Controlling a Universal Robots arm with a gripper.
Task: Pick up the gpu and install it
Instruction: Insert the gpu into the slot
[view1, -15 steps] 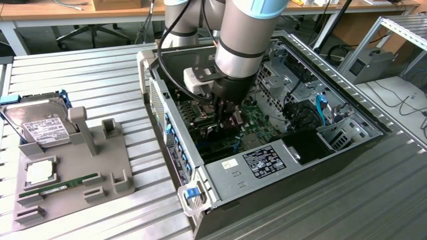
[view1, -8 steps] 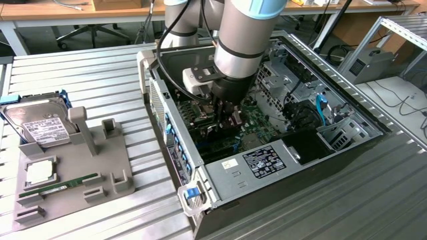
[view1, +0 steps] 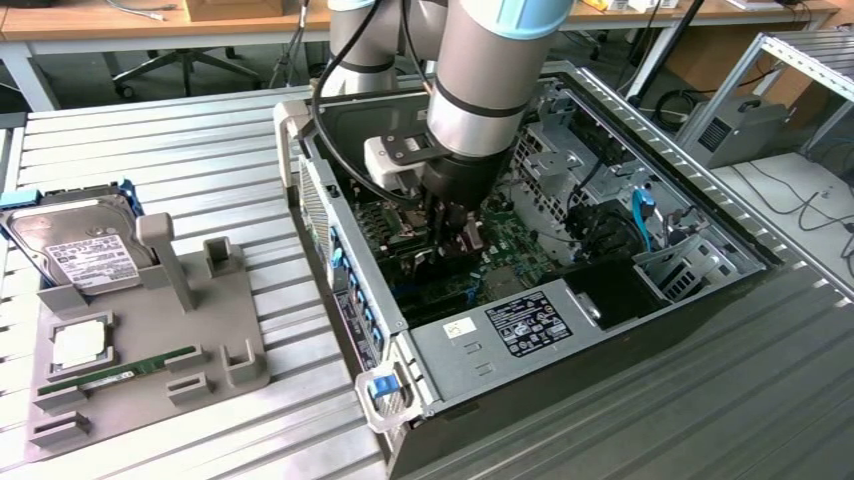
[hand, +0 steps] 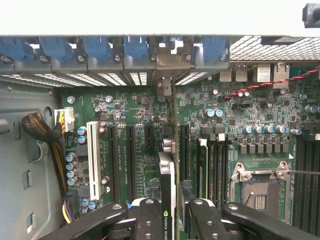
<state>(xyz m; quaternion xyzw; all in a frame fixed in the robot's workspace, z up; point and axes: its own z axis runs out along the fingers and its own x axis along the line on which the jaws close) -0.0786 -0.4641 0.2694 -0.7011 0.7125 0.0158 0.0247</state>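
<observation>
one arm reaches steeply down from the top of the exterior view into the open computer case (view1: 694, 262), wrist near vertical. i see the gripper (hand: 170, 212) with its fingers (hand: 149, 215) pinching the gpu (hand: 167, 185) edge-on between them — the card stands upright over the motherboard (hand: 145, 125), its bracket end toward the rear slot covers (hand: 125, 52). whether the card's lower edge sits in a slot i cannot tell — the fingers cover it.

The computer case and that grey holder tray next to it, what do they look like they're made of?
The computer case looks like bare sheet metal: dull silver, folded edges, punched vents. The holder tray looks like matte grey plastic, possibly printed: uniform colour, chunky moulded posts, no shine. Neither is certain from looks alone.
</observation>
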